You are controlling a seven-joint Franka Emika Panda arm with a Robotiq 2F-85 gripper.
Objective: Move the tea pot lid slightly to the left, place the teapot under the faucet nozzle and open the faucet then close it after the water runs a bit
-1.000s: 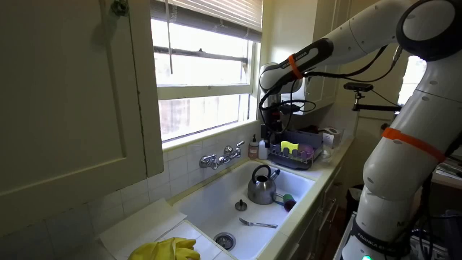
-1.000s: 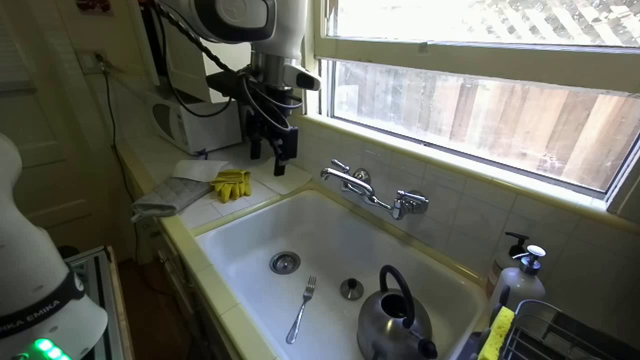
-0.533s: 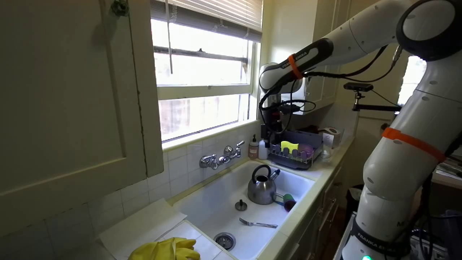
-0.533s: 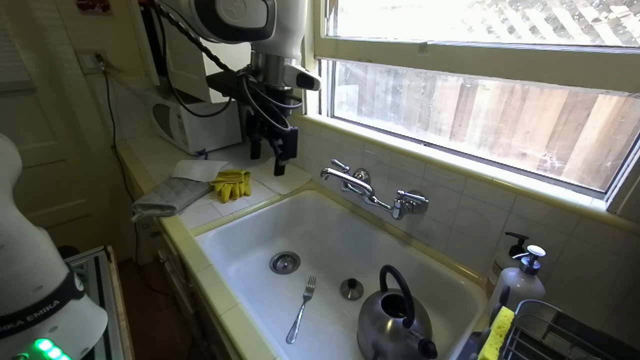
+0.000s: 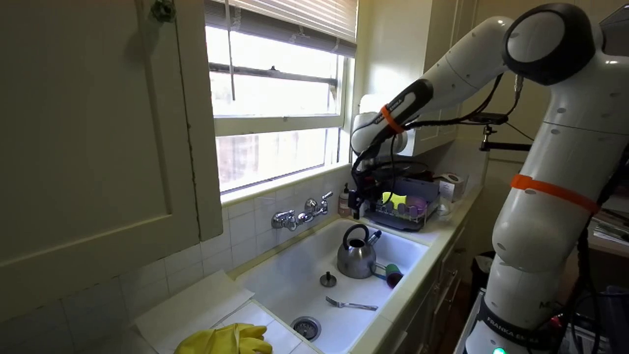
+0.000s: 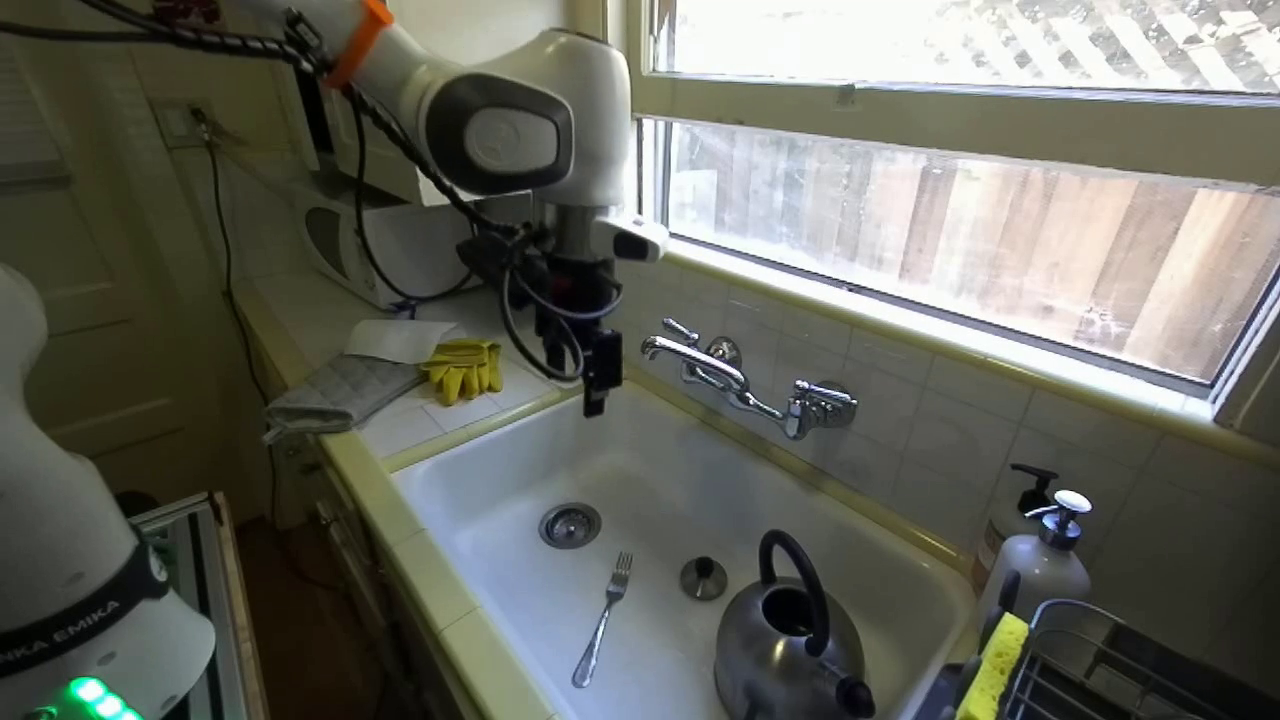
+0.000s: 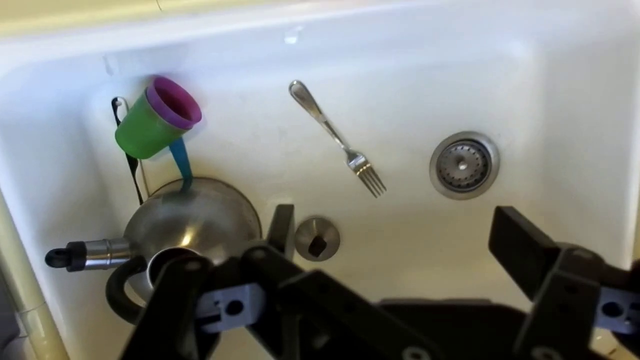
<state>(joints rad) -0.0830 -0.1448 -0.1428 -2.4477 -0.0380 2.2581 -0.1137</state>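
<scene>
In wrist view your gripper [image 7: 395, 220] gapes wide; the sink [image 7: 410, 60] holds the teapot [image 7: 195, 220] at eight o'clock, nested cups [image 7: 155, 120] at ten; yellow edge [image 7: 95, 16] at eleven, room at two.

In the wrist view the fingers [image 7: 281, 230] hide part of the teapot [image 7: 212, 215]. In an exterior view the bottom edge cuts off the teapot's base, and a white bottle [image 6: 1045, 575] partly hides 1 dark-topped bottle [image 6: 1003, 522].
</scene>
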